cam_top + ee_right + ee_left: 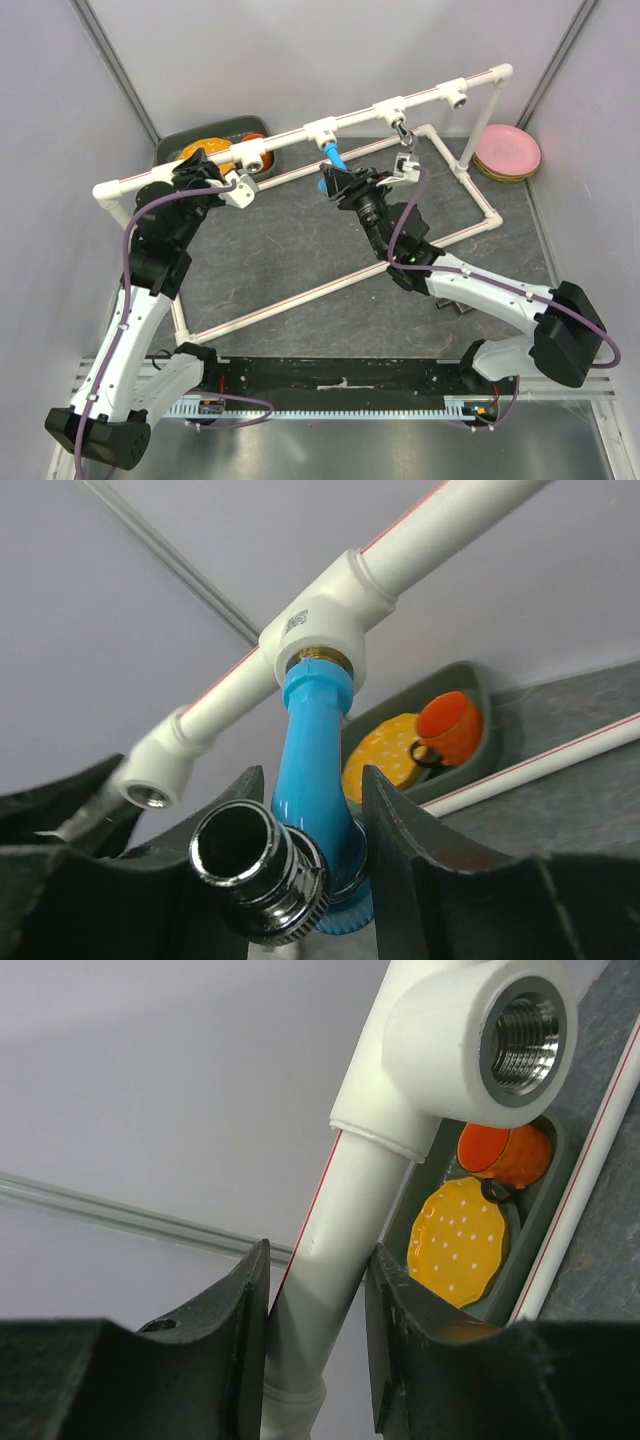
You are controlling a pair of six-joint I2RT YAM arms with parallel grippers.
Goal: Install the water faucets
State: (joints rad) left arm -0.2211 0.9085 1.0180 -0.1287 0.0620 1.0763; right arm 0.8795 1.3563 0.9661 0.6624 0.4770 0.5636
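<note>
The bright blue faucet (310, 770) hangs from a white tee socket (318, 630) of the pipe frame's top rail, with its brass threads inside the socket. It ends in a shiny nozzle (255, 865). My right gripper (305, 780) is shut on the faucet's lower body; it also shows in the top view (335, 172), just below the faucet (332, 155). The chrome faucet (402, 131) hangs from the tee to its right. My left gripper (315, 1260) is shut on the white rail pipe (335, 1230), below an empty threaded tee (520, 1035). It is also in the top view (215, 168).
A dark green tray (180, 143) with a yellow plate (460, 1240) and an orange cup (505, 1152) sits behind the frame at the back left. Pink plates (507, 152) are stacked at the back right. The frame's lower pipes (300, 295) lie on the dark mat.
</note>
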